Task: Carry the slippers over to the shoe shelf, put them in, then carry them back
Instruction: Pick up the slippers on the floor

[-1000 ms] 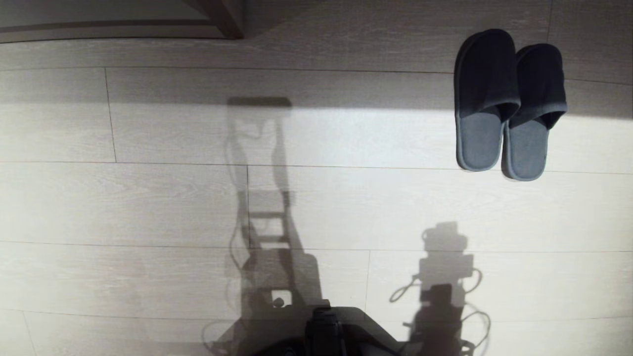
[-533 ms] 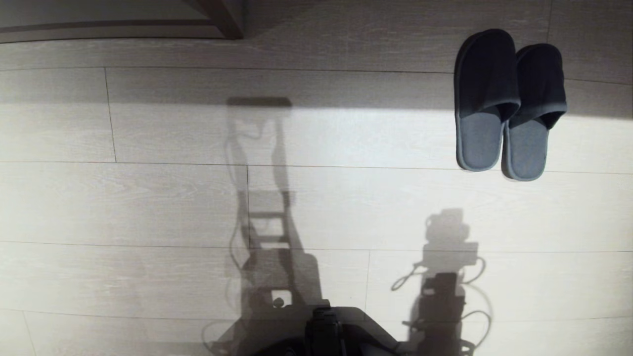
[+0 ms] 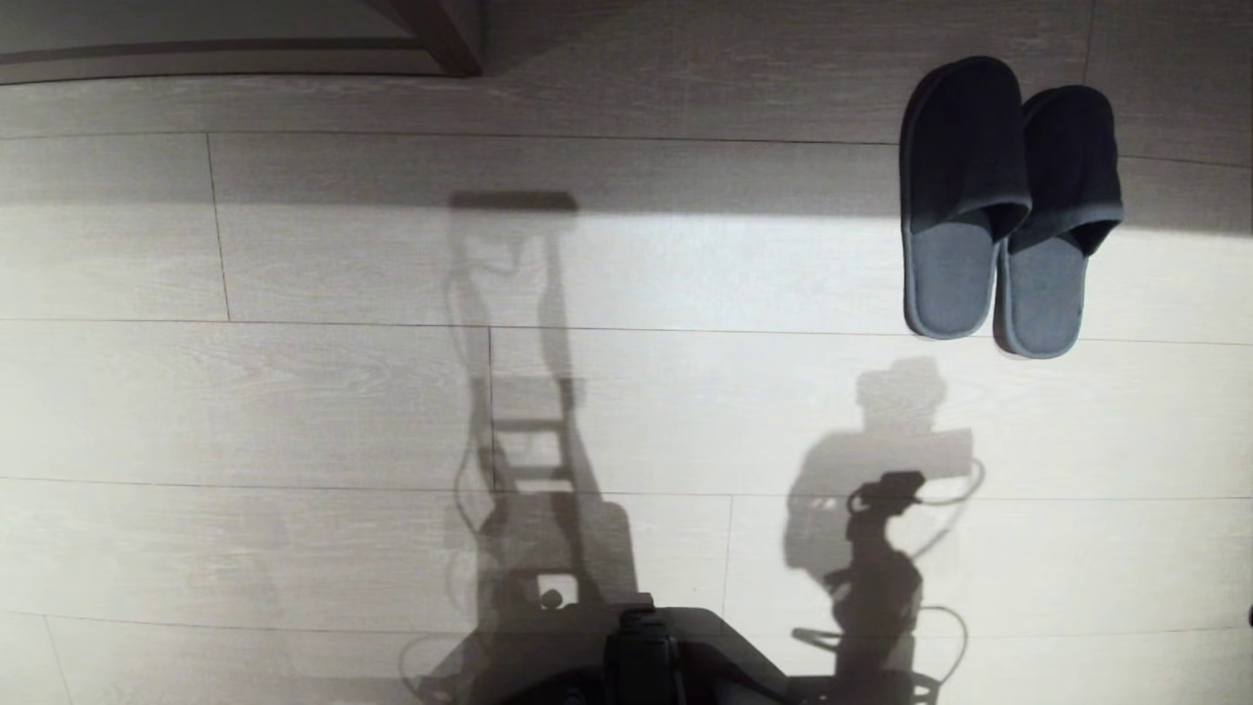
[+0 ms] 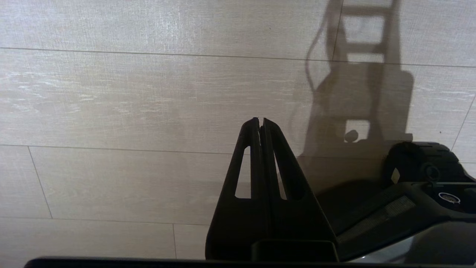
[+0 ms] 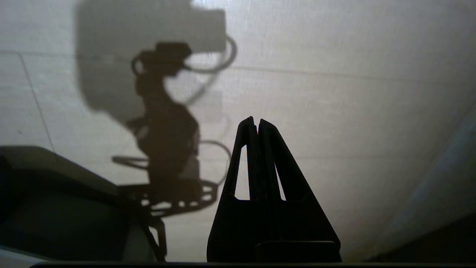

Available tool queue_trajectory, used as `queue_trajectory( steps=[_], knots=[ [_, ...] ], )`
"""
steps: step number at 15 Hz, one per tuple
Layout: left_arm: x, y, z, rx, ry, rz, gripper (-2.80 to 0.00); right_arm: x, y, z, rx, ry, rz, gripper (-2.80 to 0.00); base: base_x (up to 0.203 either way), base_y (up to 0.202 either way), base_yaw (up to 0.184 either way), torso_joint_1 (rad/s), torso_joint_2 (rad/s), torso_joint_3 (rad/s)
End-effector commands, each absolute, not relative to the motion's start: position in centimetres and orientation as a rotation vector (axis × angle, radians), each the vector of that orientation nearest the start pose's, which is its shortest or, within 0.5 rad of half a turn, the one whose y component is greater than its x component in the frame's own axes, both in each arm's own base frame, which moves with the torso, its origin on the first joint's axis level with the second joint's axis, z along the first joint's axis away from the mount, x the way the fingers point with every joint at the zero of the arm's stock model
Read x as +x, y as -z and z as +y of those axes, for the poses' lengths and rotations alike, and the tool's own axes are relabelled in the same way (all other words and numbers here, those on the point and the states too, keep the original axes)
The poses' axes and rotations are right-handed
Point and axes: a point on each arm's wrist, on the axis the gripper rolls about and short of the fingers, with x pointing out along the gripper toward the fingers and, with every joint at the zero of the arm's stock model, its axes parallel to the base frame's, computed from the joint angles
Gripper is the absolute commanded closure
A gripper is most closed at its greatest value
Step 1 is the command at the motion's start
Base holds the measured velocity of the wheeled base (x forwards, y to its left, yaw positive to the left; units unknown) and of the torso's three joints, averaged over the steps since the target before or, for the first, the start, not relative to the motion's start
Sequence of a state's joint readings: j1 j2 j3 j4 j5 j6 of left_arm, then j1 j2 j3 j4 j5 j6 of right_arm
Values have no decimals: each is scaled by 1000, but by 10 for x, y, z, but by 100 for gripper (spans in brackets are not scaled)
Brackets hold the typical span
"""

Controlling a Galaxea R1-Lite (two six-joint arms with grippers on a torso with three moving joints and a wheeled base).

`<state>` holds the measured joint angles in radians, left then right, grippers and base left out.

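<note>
1. Nearest, the robot's dark base point(image 3: 646, 651) sits at the bottom edge of the head view, well short of the slippers point(image 3: 1008, 211).
2. The left gripper point(image 4: 259, 121) hangs over bare plank floor point(image 3: 294, 392) beside the base, its two fingers pressed together and holding nothing.
3. The right gripper point(image 5: 256, 121) is also closed and empty above the floor; only its shadow falls between the base and the slippers.
4. The slippers lie side by side on the floor, touching, heels toward the base, toes pointing away.
5. They look light, soft and floppy, so a pinch on one thin sole would probably let them sag.
6. The folded edge of the dark uppers, where both meet, seems the best hold.
7. Beyond the slippers' row, far left, a dark furniture edge point(image 3: 431, 34) shows, possibly a leg.
</note>
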<state>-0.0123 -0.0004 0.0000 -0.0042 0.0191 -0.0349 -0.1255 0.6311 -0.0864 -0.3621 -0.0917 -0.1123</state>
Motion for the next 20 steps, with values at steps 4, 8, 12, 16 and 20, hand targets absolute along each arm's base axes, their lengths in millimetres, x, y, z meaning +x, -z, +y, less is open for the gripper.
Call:
queue_trajectory(
  steps=[4,8,12,16,20],
  knots=[
    [-23,-76,1,-35,-8,-5,0,69,-107,-16,-127,255,400,0,0,0,0,0,0,0],
    [-23,-76,1,-35,-8,-5,0,109,-114,-26,-142,279,289,0,0,0,0,0,0,0],
    [-23,-76,1,-35,-8,-5,0,145,-119,-37,-150,312,155,0,0,0,0,0,0,0],
    [-23,-76,1,-35,-9,-5,0,168,-108,-43,-139,310,142,0,0,0,0,0,0,0],
    [-23,-76,1,-35,-8,-5,0,193,-108,-49,-138,288,134,0,0,0,0,0,0,0]
  ],
)
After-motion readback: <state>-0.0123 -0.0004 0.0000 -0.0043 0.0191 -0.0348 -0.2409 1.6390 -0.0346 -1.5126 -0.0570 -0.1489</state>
